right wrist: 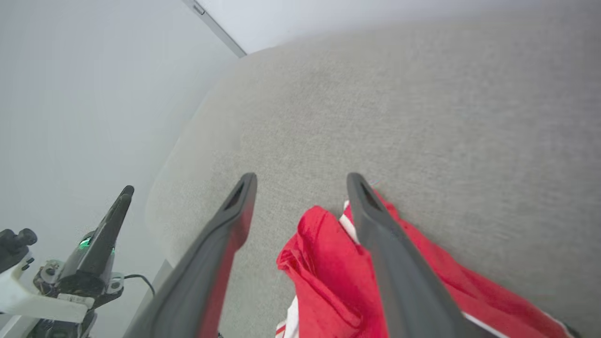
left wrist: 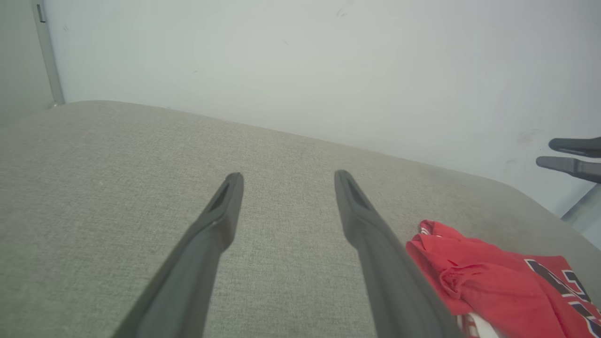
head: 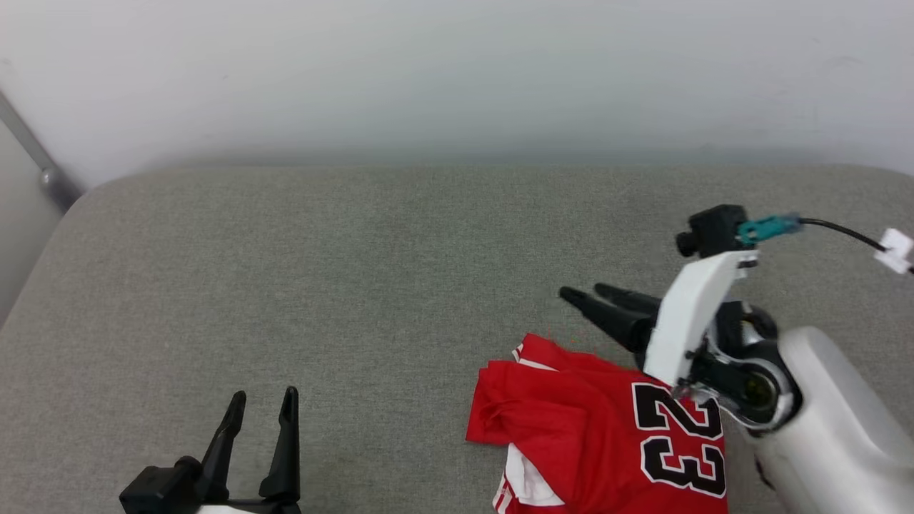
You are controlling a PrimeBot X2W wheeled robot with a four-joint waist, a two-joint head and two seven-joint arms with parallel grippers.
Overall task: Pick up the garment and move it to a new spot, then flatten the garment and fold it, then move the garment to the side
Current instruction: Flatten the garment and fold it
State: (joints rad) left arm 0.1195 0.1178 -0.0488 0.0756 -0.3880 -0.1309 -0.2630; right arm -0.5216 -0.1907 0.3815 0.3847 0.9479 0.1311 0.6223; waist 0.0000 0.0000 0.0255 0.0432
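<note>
Right arm reaching in from the lower right of the head view, pale forearm angled up and to the left, wrist bent. Right pincer (head: 582, 290) pointing left and slightly away, fingers parted, released, nothing between them. Raised above the garment's far corner rather than on it; seen from the left wrist (left wrist: 546, 152) against the wall, well off the surface. From its own wrist (right wrist: 301, 177), two dark fingers spread wide, the right one crossing in front of red cloth; contact with the cloth impossible to judge there. Black wrist camera (head: 714, 228) atop the white bracket, teal connector (head: 767, 228) and black cable (head: 842, 230) trailing off to the right.

Left pincer (head: 265, 394) low at the lower left of the head view, fingers pointing up the picture, likewise released and empty (left wrist: 288, 176), well apart from the garment. Glimpsed side-on from the right wrist (right wrist: 126, 192).

Garment (head: 585, 428) rumpled at the near right of the tabletop, partly under the right forearm: red body, black white-edged "23" facing up, white panel and striped trim showing at the near edge, left edge bunched into a fold (left wrist: 488, 277) (right wrist: 328, 272).

Tabletop (head: 357, 271) covered in grey woven fabric, rounded at the far corners. Plain pale wall (head: 457, 71) close behind. Slanted metal bar (head: 36, 160) at the far left.
</note>
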